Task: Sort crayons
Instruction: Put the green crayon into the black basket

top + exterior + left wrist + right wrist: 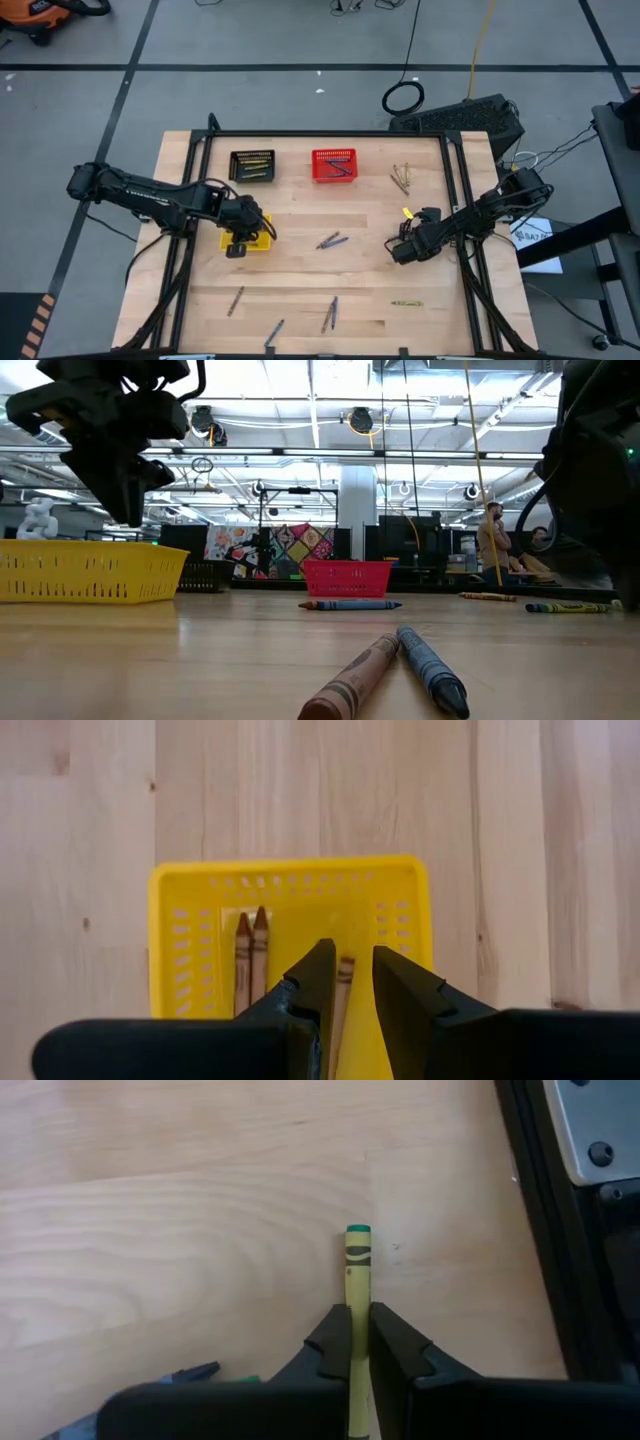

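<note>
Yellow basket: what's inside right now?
Yellow basket holds brown-orange crayons: two side by side, a third showing between the open left gripper fingers. The gripper covers the near part.

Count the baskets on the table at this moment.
3. The black basket and the red basket sit side by side at the far edge; the yellow basket sits nearer, under the left end effector. None appears hidden.

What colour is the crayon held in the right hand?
Yellow-green crayon, clearest in the right wrist view.

The left pincer [347, 982] hides most of one brown crayon [345, 970] in the yellow basket [170, 950] — its lower end unseen.
</note>
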